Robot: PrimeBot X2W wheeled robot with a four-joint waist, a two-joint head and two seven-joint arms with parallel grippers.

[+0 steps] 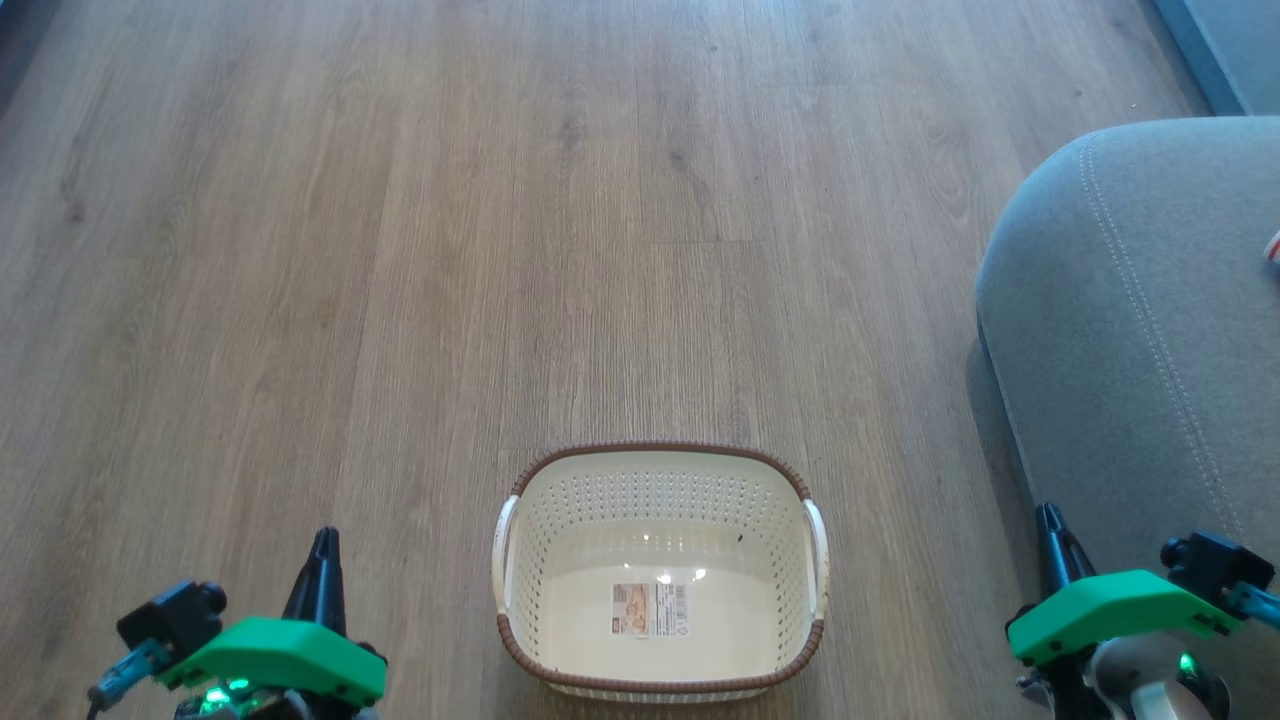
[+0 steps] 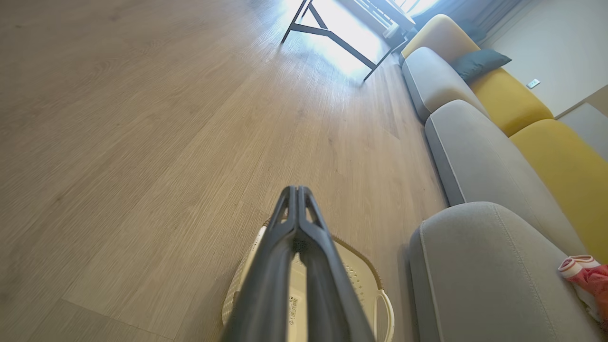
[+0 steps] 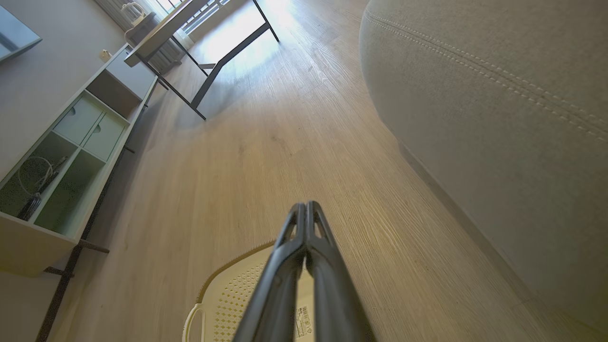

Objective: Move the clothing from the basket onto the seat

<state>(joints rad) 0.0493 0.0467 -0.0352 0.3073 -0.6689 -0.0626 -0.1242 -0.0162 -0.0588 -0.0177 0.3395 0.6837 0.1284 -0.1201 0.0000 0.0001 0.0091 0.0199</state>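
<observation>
Clothing (image 2: 586, 280) on seat (image 1: 1130, 330), beyond and right of right fingers (image 1: 1055, 550); basket (image 1: 660, 480) bare between those and left fingers (image 1: 318, 585). Both pairs pressed together, gripping nothing, parked either side of basket: looks finished.

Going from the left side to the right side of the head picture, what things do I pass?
The left end effector → basket → seat → a bit of red clothing at the right edge.

Wood floor (image 1: 400, 250); black-legged table (image 3: 161, 31); shelf unit (image 3: 71, 156); yellow cushions (image 2: 508, 99).
</observation>
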